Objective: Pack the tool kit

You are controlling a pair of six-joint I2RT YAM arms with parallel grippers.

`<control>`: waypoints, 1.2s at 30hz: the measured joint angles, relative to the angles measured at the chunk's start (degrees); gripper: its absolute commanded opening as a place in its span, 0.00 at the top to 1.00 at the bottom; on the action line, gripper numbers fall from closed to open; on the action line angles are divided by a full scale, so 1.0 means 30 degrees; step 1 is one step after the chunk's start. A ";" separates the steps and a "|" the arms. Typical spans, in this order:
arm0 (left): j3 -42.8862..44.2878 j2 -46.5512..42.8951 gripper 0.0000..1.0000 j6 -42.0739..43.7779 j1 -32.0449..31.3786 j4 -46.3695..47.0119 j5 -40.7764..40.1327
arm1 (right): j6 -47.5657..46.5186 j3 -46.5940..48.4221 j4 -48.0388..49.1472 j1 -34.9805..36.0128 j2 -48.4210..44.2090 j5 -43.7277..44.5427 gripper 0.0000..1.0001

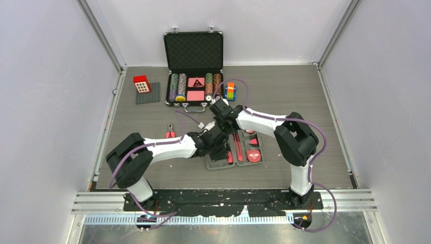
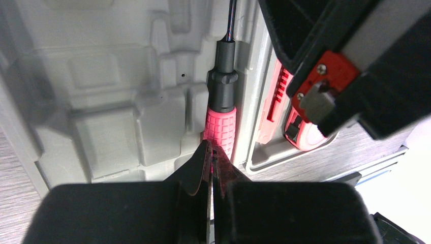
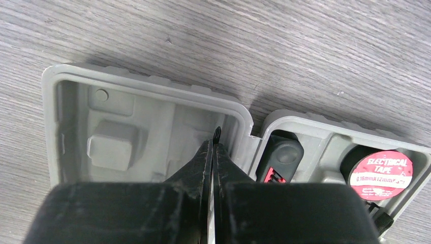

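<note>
Two closed, empty grippers are bearing on the screwdriver (image 2: 221,119): left gripper (image 2: 211,155) at its red handle, right gripper (image 3: 214,147) at its shaft tip. You should be pressing down evenly, seating it in the grey case (image 3: 147,96), left half, beside the hinge. It is lying handle toward the arm bases, shaft pointing away.

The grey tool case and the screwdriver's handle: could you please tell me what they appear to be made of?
The tool case looks like moulded matte grey plastic, judging by its rounded, seamless tool recesses. The screwdriver handle seems to be red rubber or plastic, given its dotted grip texture. The black collar above it looks like smooth plastic.
</note>
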 measured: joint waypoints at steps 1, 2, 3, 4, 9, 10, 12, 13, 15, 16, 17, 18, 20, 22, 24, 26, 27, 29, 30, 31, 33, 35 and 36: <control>-0.0015 -0.0022 1.00 0.0015 0.0000 0.0022 -0.0007 | -0.0007 -0.0022 0.0022 0.0000 -0.0007 -0.0029 0.95; -0.0029 -0.0029 1.00 0.0022 0.0000 0.0051 -0.0015 | -0.0044 -0.0073 0.0080 0.0000 -0.0029 -0.0109 0.95; -0.0051 -0.0044 1.00 0.0073 0.0000 0.0095 -0.0015 | -0.0080 -0.0168 0.0197 -0.0007 -0.0124 -0.0175 0.95; -0.0080 -0.0066 1.00 0.0102 0.0000 0.0131 -0.0015 | -0.0189 -0.0408 0.0488 -0.0029 -0.0299 -0.0350 0.95; -0.0117 -0.0109 0.97 0.0248 -0.0015 0.0189 -0.0080 | -0.0648 -0.1005 0.1333 -0.0335 -0.1311 -0.1268 0.90; -0.0131 -0.0109 0.95 0.0291 -0.0015 0.0189 -0.0102 | -0.0794 -0.1078 0.1421 -0.0444 -0.1428 -0.1559 0.87; -0.0160 -0.0109 0.91 0.0379 -0.0015 0.0138 -0.0168 | -0.0991 -0.1107 0.1443 -0.0627 -0.1603 -0.2113 0.84; -0.0168 -0.0109 0.88 0.0437 -0.0015 0.0131 -0.0175 | -0.1107 -0.1115 0.1406 -0.0721 -0.1661 -0.2390 0.83; -0.0182 -0.0131 0.82 0.0692 -0.0015 0.0124 -0.0248 | -0.1333 -0.1115 0.1209 -0.0889 -0.1872 -0.2827 0.80; -0.0189 -0.0160 0.79 0.0758 -0.0015 0.0102 -0.0342 | -0.1413 -0.1115 0.1035 -0.0962 -0.2084 -0.2951 0.78; -0.0189 -0.0189 0.76 0.0874 -0.0015 0.0087 -0.0459 | -0.1486 -0.1115 0.0896 -0.1042 -0.2324 -0.3067 0.77; -0.0189 -0.0226 0.73 0.0976 -0.0015 0.0080 -0.0554 | -0.1588 -0.1115 0.0707 -0.1158 -0.2747 -0.3242 0.75; -0.0182 -0.0393 0.65 0.1377 -0.0015 -0.0087 -0.0903 | -0.1727 -0.1107 0.0503 -0.1435 -0.3767 -0.3606 0.72; -0.0058 -0.0699 0.59 0.1836 -0.0022 -0.0306 -0.1282 | -0.1778 -0.1100 0.0474 -0.1734 -0.4881 -0.3898 0.69; 0.0138 -0.1158 0.50 0.2259 -0.0015 -0.0663 -0.1807 | -0.1829 -0.1071 0.0488 -0.2025 -0.5989 -0.4160 0.65; 0.0423 -0.1836 0.39 0.2892 -0.0007 -0.1253 -0.2535 | -0.2011 -0.1071 0.0488 -0.2361 -0.7191 -0.4350 0.62; 0.0627 -0.2208 0.35 0.3315 0.0029 -0.1625 -0.2943 | -0.2127 -0.1078 0.0503 -0.2565 -0.7759 -0.4415 0.60; 0.1056 -0.3002 0.28 0.4044 0.0233 -0.2433 -0.3759 | -0.2317 -0.1260 0.0612 -0.3067 -0.8867 -0.4707 0.59; 0.1209 -0.3417 0.25 0.4466 0.0386 -0.2820 -0.4175 | -0.2361 -0.1508 0.0736 -0.3410 -0.9442 -0.4896 0.58; 0.1282 -0.3767 0.23 0.4772 0.0583 -0.3089 -0.4517 | -0.2382 -0.1887 0.0998 -0.3723 -1.0010 -0.5071 0.56; 0.1260 -0.4707 0.17 0.5588 0.1406 -0.3847 -0.5224 | -0.2382 -0.3220 0.1443 -0.4750 -1.1519 -0.5370 0.51; 0.0954 -0.5610 0.12 0.6339 0.2521 -0.4269 -0.5887 | -0.2353 -0.4634 0.1843 -0.5610 -1.2903 -0.5493 0.44; 0.0670 -0.6076 0.09 0.6761 0.3155 -0.4517 -0.6237 | -0.2317 -0.5435 0.2011 -0.6054 -1.3719 -0.5472 0.41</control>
